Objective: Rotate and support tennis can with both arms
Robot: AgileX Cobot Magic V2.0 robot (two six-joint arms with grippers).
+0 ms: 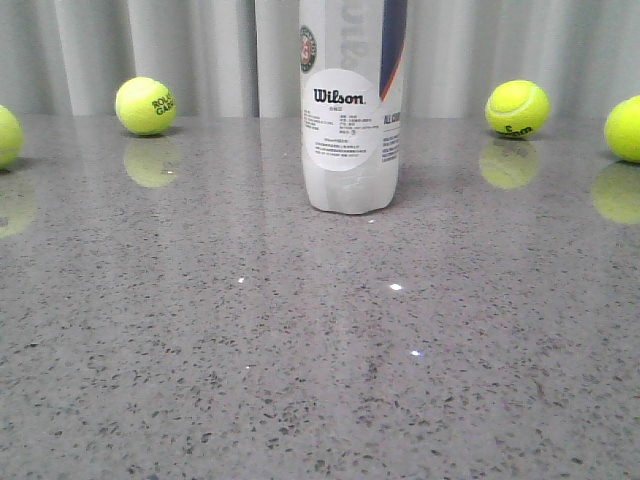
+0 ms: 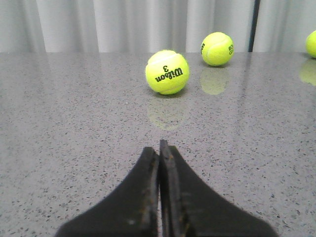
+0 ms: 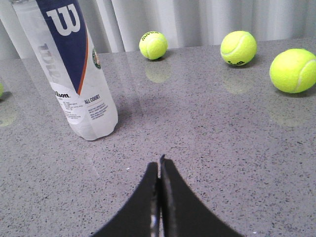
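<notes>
The tennis can (image 1: 352,100) stands upright at the middle back of the grey table, its top cut off by the frame; it is translucent white with a round Wilson label and a navy panel. It also shows in the right wrist view (image 3: 74,69), upright and well away from my right gripper (image 3: 159,165), which is shut and empty over bare table. My left gripper (image 2: 159,148) is shut and empty, facing a tennis ball; the can is out of its view. Neither gripper shows in the front view.
Yellow-green tennis balls lie along the back of the table: one at left (image 1: 146,105), one at the left edge (image 1: 5,135), two at right (image 1: 517,107) (image 1: 625,128). A Roland Garros ball (image 2: 167,71) lies ahead of the left gripper. A curtain hangs behind.
</notes>
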